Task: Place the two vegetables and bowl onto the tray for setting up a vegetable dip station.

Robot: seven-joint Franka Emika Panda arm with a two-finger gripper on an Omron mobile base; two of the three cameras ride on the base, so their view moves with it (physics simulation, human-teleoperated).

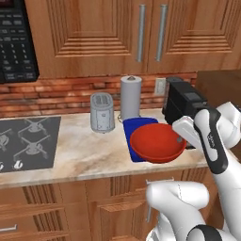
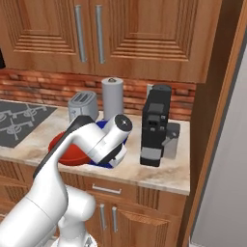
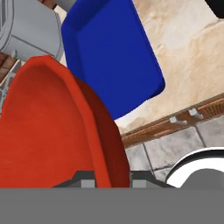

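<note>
My gripper [image 1: 180,140] is shut on the right rim of the glossy red bowl [image 1: 157,143]. The bowl hangs tilted just above the near end of the blue tray [image 1: 135,126]. In the hand view the bowl's rim [image 3: 94,131] runs down between my fingertips, with the gripper [image 3: 111,181] at the bottom and the tray [image 3: 109,57] lying bare beyond it. From the right base camera my arm covers most of the bowl [image 2: 62,147] and the tray [image 2: 107,165]. The two vegetables are out of view.
A silver toaster [image 1: 102,113] and a paper towel roll [image 1: 131,98] stand behind the tray. A black coffee machine [image 1: 183,101] stands to its right. The grey stovetop [image 1: 28,141] lies at the left. The counter's front edge [image 3: 175,120] runs on the near side of my hand.
</note>
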